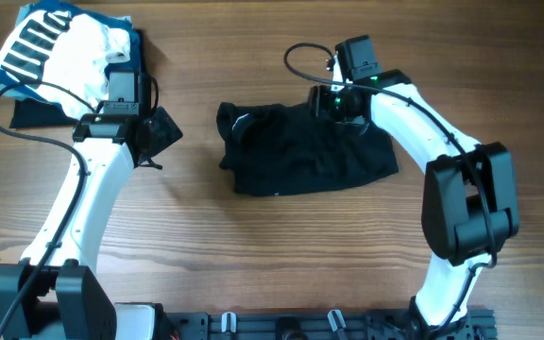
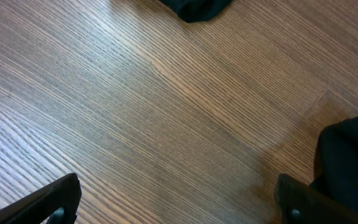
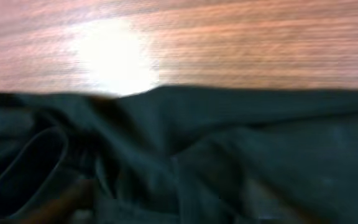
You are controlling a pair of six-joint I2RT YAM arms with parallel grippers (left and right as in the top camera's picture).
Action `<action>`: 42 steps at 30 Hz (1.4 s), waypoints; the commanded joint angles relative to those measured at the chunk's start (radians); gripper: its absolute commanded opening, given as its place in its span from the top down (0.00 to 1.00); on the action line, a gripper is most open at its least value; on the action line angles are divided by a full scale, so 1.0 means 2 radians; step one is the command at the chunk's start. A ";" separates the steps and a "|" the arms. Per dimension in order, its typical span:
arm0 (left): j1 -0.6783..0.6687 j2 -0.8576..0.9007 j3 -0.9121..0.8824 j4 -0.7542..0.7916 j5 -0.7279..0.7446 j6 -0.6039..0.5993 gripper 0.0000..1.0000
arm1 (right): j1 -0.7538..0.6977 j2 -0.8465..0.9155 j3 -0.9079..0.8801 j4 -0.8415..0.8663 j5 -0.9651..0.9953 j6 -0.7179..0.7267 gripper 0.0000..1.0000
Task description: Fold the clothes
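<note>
**Overhead.** The black shirt (image 1: 305, 156) lies at the middle of the tabletop (image 1: 253, 246), bunched into a rough rectangle with a crumpled left end. The right gripper (image 1: 341, 102) is over the shirt's far edge. From this view I cannot tell how its jaws stand or whether they hold cloth. The left gripper (image 1: 159, 135) hangs over bare wood, well apart from the shirt's left end. A pile of garments (image 1: 64, 47), white, striped and dark, sits at the far left corner.

**Left wrist.** The left gripper (image 2: 179, 208) has its jaws wide, with only wood grain between them. Dark cloth (image 2: 350, 155) shows at the right edge of the picture; which garment it is cannot be told.

**Right wrist.** The picture is blurred. The black shirt (image 3: 241, 155) fills the lower part and the tabletop (image 3: 260, 37) lies beyond it. No finger can be made out.

**Step in hand.** Judged from the layout, the shirt is part-folded and its far edge is being worked.

**Next move.** The crumpled left end needs flattening. This calls for a firm pinch on a single layer at the edge, with the left arm brought in to assist.
</note>
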 commanded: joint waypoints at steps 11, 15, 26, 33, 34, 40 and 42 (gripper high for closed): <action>0.002 0.171 0.002 0.117 0.319 0.162 0.00 | -0.064 -0.045 0.056 -0.153 0.074 -0.048 0.03; 0.002 0.195 0.002 0.148 0.396 0.193 0.08 | -0.075 -0.045 0.056 -0.151 0.078 -0.052 0.03; 0.002 0.198 0.002 0.258 0.529 0.191 0.37 | -0.075 -0.044 0.056 -0.150 0.087 -0.052 0.03; -0.015 0.212 0.002 0.253 0.507 0.189 0.55 | -0.075 -0.044 0.056 -0.149 0.087 -0.053 0.03; -0.014 0.219 0.002 0.246 0.500 0.189 0.60 | -0.075 -0.044 0.056 -0.150 0.087 -0.053 0.03; 0.031 0.221 0.002 0.199 0.470 0.190 0.72 | -0.075 -0.044 0.056 -0.149 0.089 -0.053 0.03; 0.047 0.221 0.002 0.190 0.466 0.190 0.73 | -0.075 -0.044 0.056 -0.149 0.089 -0.054 0.03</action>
